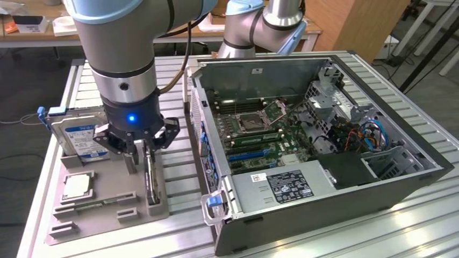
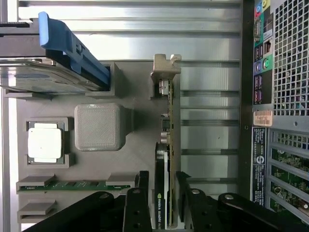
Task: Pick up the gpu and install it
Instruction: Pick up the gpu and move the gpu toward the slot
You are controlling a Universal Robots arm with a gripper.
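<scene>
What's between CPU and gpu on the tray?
A grey square block stands between CPU and gpu, per the wrist view.

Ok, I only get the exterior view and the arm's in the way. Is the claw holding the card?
Observer: Not squeezing it. The gripper is open, jaws either side of the gpu, a gap showing.
Operator: Anything hiding beside it?
Observer: A square grey block on the tray, between the gpu and the processor chip.
Operator: Can you see the computer's back?
Observer: Yes, the computer case has a green round socket there.
</scene>
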